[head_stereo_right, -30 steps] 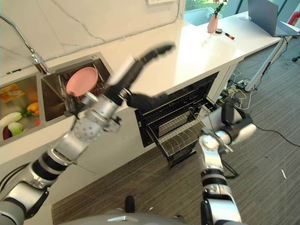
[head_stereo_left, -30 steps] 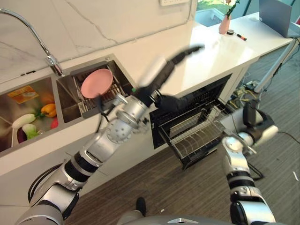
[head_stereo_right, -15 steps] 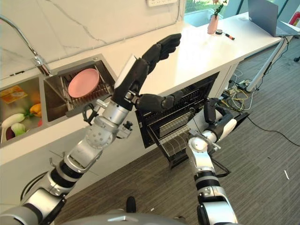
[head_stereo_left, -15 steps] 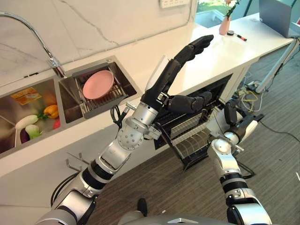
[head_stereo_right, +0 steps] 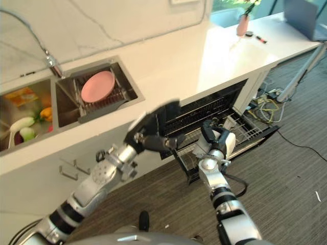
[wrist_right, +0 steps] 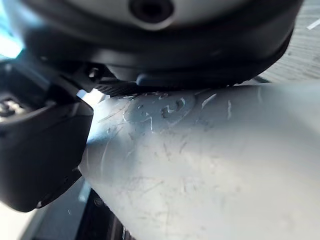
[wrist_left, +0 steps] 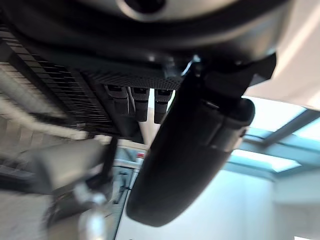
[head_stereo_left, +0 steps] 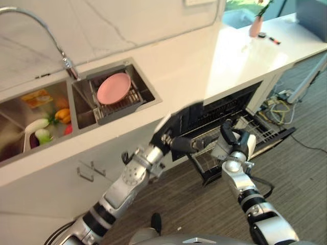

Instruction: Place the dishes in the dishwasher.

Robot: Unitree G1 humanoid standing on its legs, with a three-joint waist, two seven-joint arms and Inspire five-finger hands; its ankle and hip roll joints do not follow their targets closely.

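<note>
White countertop (head_stereo_left: 168, 71) above open dishwasher (head_stereo_left: 240, 109), pink plate (head_stereo_left: 113, 88) in sink rack far from dishwasher, left hand (head_stereo_left: 176, 127) flat, holding nothing, before dishwasher, right hand (head_stereo_left: 232, 143) at pulled-out rack (head_stereo_left: 255, 133), its grip unclear.

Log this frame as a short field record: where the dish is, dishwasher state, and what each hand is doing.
plate: pink plate on a rack in the sink, untouched
dishwasher: open, wire rack pulled out, no dishes seen in it
left hand: left hand in front of the dishwasher, holding nothing, thumb pointing toward the rack
right hand: right hand at the rack's front edge; grip unclear
second basin: vegetables
</note>
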